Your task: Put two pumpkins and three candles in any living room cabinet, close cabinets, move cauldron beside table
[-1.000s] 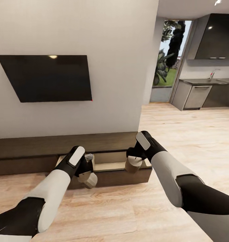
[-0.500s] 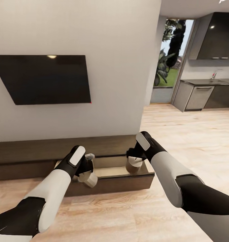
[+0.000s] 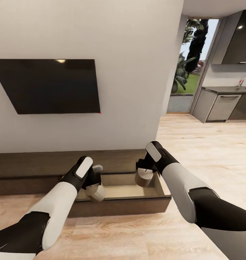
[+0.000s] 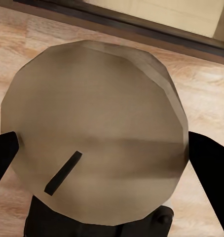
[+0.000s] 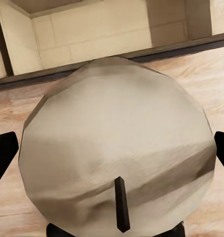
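While both arms reached forward, left end effector point(image 3: 95, 188) pinched a candle point(image 3: 96, 193) above the open cabinet drawer's point(image 3: 119, 206) front edge, right end effector point(image 3: 144, 174) clamped another candle point(image 3: 142, 178) over its pale interior, wall television point(image 3: 50, 86) above.

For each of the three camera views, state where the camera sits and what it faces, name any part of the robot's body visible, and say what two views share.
Head view: on the head, facing forward and down at the open drawer of the cabinet; both arms show.
Left wrist view: near the left gripper, facing its held candle; dark fingertips show.
Right wrist view: near the right gripper, facing its candle; fingertips show.
Both wrist views share the drawer's pale interior.
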Controlling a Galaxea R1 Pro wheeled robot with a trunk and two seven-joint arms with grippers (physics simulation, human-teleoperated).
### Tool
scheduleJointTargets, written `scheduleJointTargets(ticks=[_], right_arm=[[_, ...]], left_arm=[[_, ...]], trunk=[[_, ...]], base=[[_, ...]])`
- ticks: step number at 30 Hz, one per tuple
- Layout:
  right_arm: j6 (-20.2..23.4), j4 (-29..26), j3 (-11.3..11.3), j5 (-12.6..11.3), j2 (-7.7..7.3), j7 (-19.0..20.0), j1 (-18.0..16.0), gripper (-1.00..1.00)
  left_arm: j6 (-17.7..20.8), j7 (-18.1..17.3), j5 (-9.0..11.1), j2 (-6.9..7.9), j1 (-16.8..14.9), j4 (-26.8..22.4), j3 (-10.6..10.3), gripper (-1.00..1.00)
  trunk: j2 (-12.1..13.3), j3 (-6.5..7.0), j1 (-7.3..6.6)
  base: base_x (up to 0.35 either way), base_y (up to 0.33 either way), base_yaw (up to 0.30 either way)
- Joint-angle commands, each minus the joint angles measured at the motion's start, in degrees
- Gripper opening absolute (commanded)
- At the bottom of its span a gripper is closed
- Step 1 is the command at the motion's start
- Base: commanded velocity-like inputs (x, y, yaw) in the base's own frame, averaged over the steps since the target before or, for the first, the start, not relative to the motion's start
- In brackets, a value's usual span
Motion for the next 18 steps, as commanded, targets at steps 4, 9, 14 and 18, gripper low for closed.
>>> scheduleJointTargets(ticks=[4, 9, 14, 18], right_arm=[[-0.01, 0.00, 0.01, -0.04, 0.00, -0.02, 0.02, -1.00], [-0.01, 0.00, 0.01, -0.06, 0.00, -0.02, 0.05, -1.00], [0.05, 0.00, 0.01, -0.14, 0.00, -0.02, 0.05, -1.00], [0.12, 0.00, 0.01, -0.15, 0.00, -0.02, 0.05, -1.00]], left_arm=[[-0.03, 0.00, 0.02, -0.15, -0.01, 0.00, -0.03, -1.00], [-0.03, 0.06, -0.02, -0.56, -0.01, 0.00, -0.08, -1.00], [-0.03, 0.14, -0.06, -0.71, -0.01, 0.00, -0.09, -1.00], [-0.09, 0.10, -0.07, -0.64, -0.01, -0.06, -0.09, -1.00]], trunk=[[-0.01, 0.01, 0.00], [-0.01, 0.01, 0.00], [-0.01, 0.01, 0.00], [-0.01, 0.01, 0.00]], base=[[0.312, -0.076, 0.001], [0.285, -0.078, 0.000], [0.190, -0.017, 0.000], [0.025, -0.001, 0.000]])
